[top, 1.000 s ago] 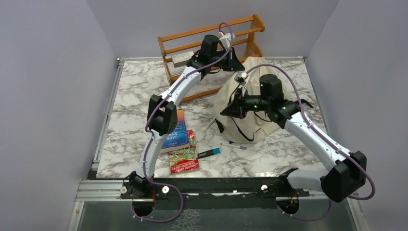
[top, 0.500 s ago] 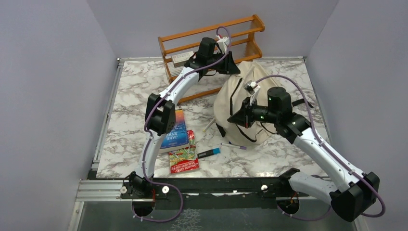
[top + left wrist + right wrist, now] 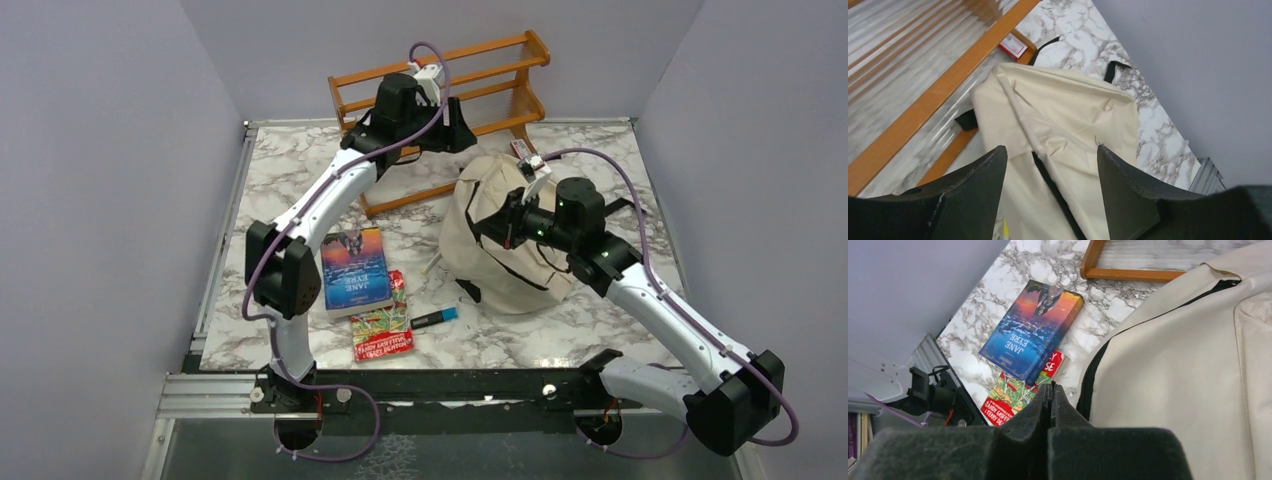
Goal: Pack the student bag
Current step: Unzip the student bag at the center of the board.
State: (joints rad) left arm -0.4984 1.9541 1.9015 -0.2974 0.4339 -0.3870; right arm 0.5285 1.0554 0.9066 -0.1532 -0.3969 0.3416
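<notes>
Bag (image 3: 510, 255): cream fabric with a black zip line and black straps, slumping in a rounded heap on the right-centre of the worktop (image 3: 270, 200), its far end lying just in front of the rack (image 3: 440, 85)

Left tool (image 3: 1050, 150): hanging above the bag's far end, close to the rack's right side; the jaws are standing wide apart and gripping nothing, the bag's cloth and zip showing below between the two dark fingers (image 3: 978, 185)

Right tool (image 3: 1049, 388): reaching over the bag's left flank, just beside the zip; the jaws are pressing tight together and nothing is showing between the pads, though whether the tips are touching the fabric cannot be told

Book (image 3: 352, 268): blue cover, title reading JANE EYRE, lying flat on the worktop to the left of the bag and apart from it

Second book: red and green, lying flat at the first book's near right corner and touching it, with the book's corner overlapping its top edge in the right wrist view

Marker (image 3: 433, 320): dark barrel with a blue end, lying just right of the second book, near the bag's near edge

Rack: orange wood, slatted, standing at the far edge of the worktop against the back wall
</notes>
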